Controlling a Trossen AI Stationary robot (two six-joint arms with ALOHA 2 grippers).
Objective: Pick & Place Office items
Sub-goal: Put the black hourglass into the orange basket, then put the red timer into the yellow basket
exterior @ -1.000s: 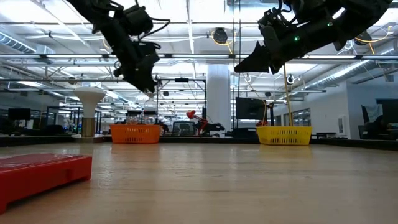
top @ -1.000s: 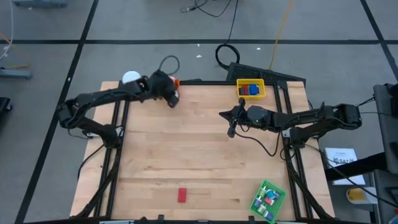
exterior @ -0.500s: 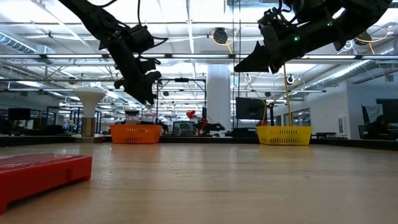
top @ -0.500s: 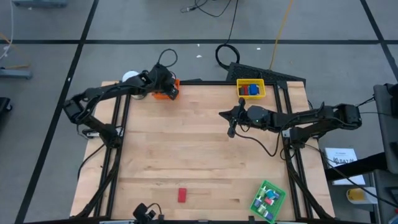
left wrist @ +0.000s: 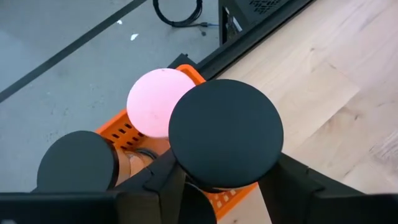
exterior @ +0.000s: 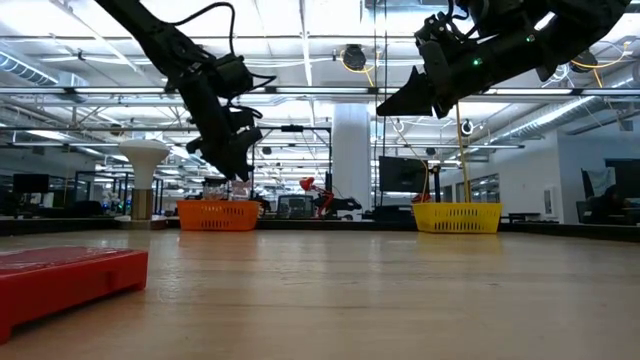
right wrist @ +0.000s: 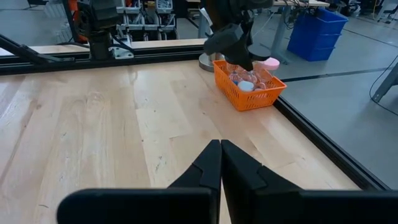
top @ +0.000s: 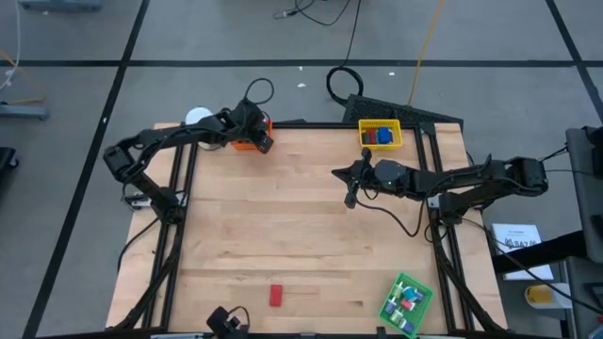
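Note:
My left gripper (top: pixel 257 139) hangs over the orange tray (top: pixel 247 143) at the table's far left corner, shut on a black-lidded jar. In the tray below lie a pink-lidded jar (left wrist: pixel 158 102) and other black-lidded jars (left wrist: pixel 78 163). My right gripper (top: pixel 350 196) hovers shut and empty above the table's right half, its fingers (right wrist: pixel 221 163) closed together. A red block (top: pixel 276 295) lies flat on the wood near the front edge. My left gripper pinches the jar between its two fingers, which sit on opposite sides of its rim (left wrist: pixel 178 160). The fingers slant down toward the table's far edge. The jar is lifted clear above the orange tray, its flat lid turned up toward the wrist.
A yellow tray (top: pixel 380 135) with blue and red pieces stands at the far right. At the near right corner is a green tray (top: pixel 406 302) with small bits. A white ball on a base (top: pixel 196 118) stands beside the orange tray. A small dark object (top: pixel 226 322) shows at the near edge.
My left gripper has gone toward the table's far edge and down over the orange tray, carrying the black-lidded jar with it. My right gripper has kept still.

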